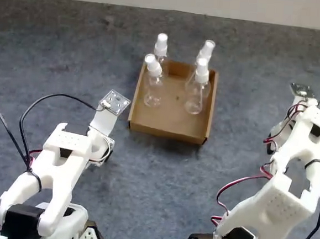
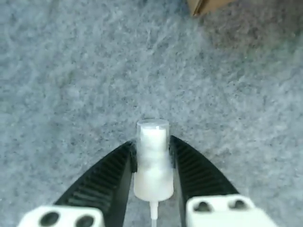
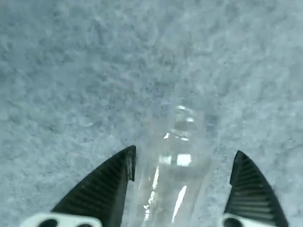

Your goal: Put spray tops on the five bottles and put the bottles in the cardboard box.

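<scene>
Between the black fingers of my left gripper (image 2: pixel 151 142) sits a white spray top (image 2: pixel 152 161), clamped, its thin tube pointing back toward the wrist, just above the grey carpet. My right gripper (image 3: pixel 184 151) is open around a clear bottle (image 3: pixel 174 165) that lies on the carpet with no top on its neck. One finger is close to the bottle's side and the other stands clear of it. The cardboard box (image 1: pixel 170 126) sits at the middle back and holds several upright clear bottles (image 1: pixel 153 83) fitted with white spray tops.
Grey carpet covers the whole table. The left arm (image 1: pixel 62 161) is at the near left and the right arm (image 1: pixel 294 180) at the near right, both short of the box. A corner of the box (image 2: pixel 208 4) lies ahead of my left gripper.
</scene>
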Action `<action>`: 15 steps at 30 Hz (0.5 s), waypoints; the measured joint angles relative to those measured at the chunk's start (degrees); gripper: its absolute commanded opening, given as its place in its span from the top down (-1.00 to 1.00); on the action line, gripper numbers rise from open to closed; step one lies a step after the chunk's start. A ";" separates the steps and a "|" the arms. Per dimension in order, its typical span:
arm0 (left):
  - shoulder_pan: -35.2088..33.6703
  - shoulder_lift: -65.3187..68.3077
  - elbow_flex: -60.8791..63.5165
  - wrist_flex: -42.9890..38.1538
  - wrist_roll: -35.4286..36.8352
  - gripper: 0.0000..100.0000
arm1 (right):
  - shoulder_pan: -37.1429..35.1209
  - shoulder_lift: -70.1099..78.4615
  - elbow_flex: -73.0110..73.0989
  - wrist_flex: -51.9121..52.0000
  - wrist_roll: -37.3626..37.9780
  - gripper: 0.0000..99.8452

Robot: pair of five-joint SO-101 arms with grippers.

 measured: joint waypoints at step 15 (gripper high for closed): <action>0.00 0.00 0.00 0.00 0.00 0.94 | 0.09 0.62 -2.55 0.88 0.00 0.99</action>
